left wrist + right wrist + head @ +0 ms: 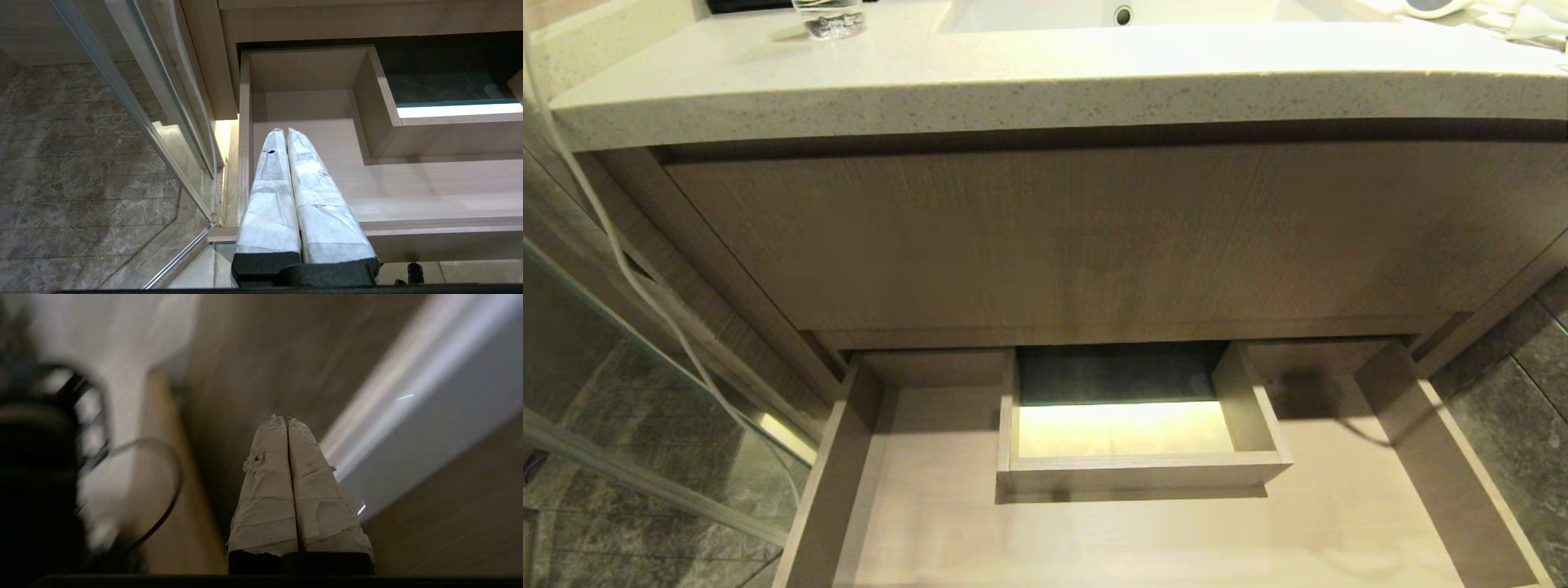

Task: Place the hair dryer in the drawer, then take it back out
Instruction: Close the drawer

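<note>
The light-wood drawer (837, 482) stands pulled out under the counter, with nothing in it and a boxed cut-out (1143, 469) in its middle. The white hair dryer (1437, 8) lies on the countertop at the far right, mostly cut off by the picture's edge. Neither gripper shows in the head view. My left gripper (284, 130) is shut and empty, its white-wrapped fingers over the left front part of the drawer (245, 143). My right gripper (284, 417) is shut and holds nothing, in front of a blurred wood surface.
A tall plain wood panel (1094, 237) fronts the vanity above the drawer. A drinking glass (827, 18) and the sink basin (1045, 16) are on the speckled counter (1045, 90). On the left are a glass partition (621, 392) and a hanging white cable (605, 237).
</note>
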